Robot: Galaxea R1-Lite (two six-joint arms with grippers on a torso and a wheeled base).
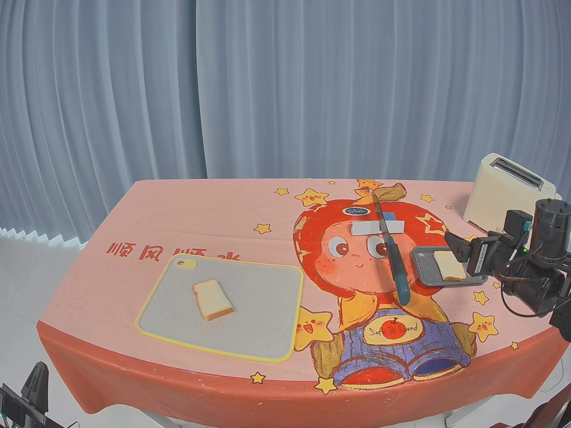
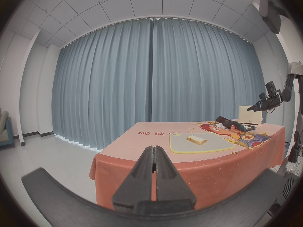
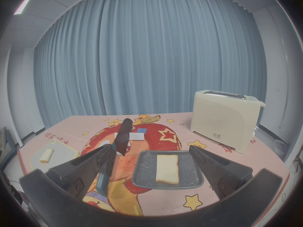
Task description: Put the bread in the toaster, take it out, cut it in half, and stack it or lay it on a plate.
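**Right arm lined up on the tray slice**

My right gripper (image 3: 151,150) hangs at the tray's (image 3: 189,174) right edge, jaws wide apart, framing the slice (image 3: 167,168) for a pinch. The toaster (image 3: 225,119) stands just behind, so the carry should be short. The knife (image 1: 392,257) lies between tray and board (image 1: 262,322), where a second slice (image 1: 212,299) rests. My left gripper (image 2: 154,148) sits low off the table, jaws together.

A table (image 1: 178,221) under a salmon-pink cartoon cloth carries a grey, yellow-rimmed cutting board (image 1: 256,322) (left side), a teal-handled knife (image 1: 395,263), a grey rectangular plate (image 1: 423,268) and a cream toaster (image 1: 505,194)
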